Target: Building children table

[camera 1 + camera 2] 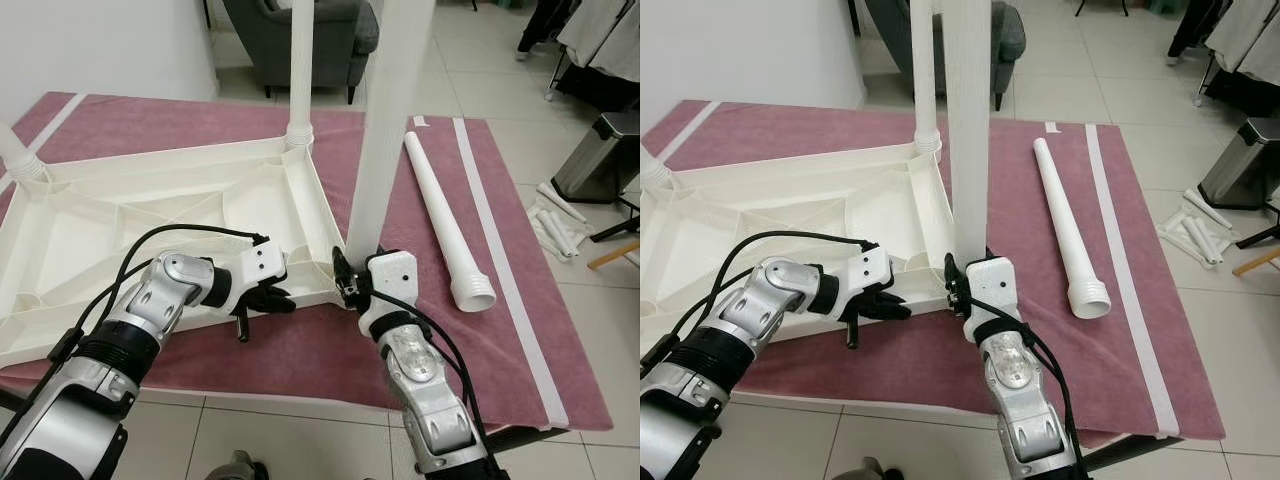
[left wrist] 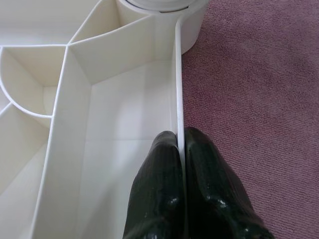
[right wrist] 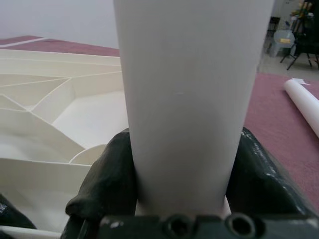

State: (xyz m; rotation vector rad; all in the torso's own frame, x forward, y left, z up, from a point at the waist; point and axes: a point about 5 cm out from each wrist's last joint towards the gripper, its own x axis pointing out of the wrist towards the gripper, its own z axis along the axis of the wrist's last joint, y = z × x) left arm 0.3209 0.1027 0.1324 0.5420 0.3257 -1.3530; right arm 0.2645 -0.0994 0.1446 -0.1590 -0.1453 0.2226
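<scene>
While my right gripper [image 3: 179, 199] was clamped on the white table leg [image 1: 385, 130], one black finger [image 3: 107, 174] lay pressed on each side of the tube, low down near its foot. The leg stood upright, its long axis vertical, rising out of the near right corner of the upturned tabletop [image 1: 120, 220]. Its foot sat at the corner socket just ahead of my fingertips; I could not tell how far in it was seated.

My left gripper [image 1: 262, 298] was pinched shut on the tabletop's thin near edge wall [image 2: 177, 99], one finger [image 2: 154, 184] inside the rim and the other outside over the rug, holding the top steady. That grip was just beside the corner where the right gripper worked.

The tabletop lay ribs-up on the pink rug [image 1: 300, 350]. Another leg [image 1: 301, 70] stood upright at the far right corner, and a third [image 1: 20, 155] stood at the far left corner. A loose leg [image 1: 445, 215] lay flat on the rug to the right of the tabletop, threaded end toward me, long axis running away from me.

Judgement: the step in hand was seating this leg in its socket. The move turned on keeping the tube vertical over the socket, with the right arm doing the turning. The loose leg lay nearer the right arm too.

A grey armchair [image 1: 300, 25] stood beyond the rug.
</scene>
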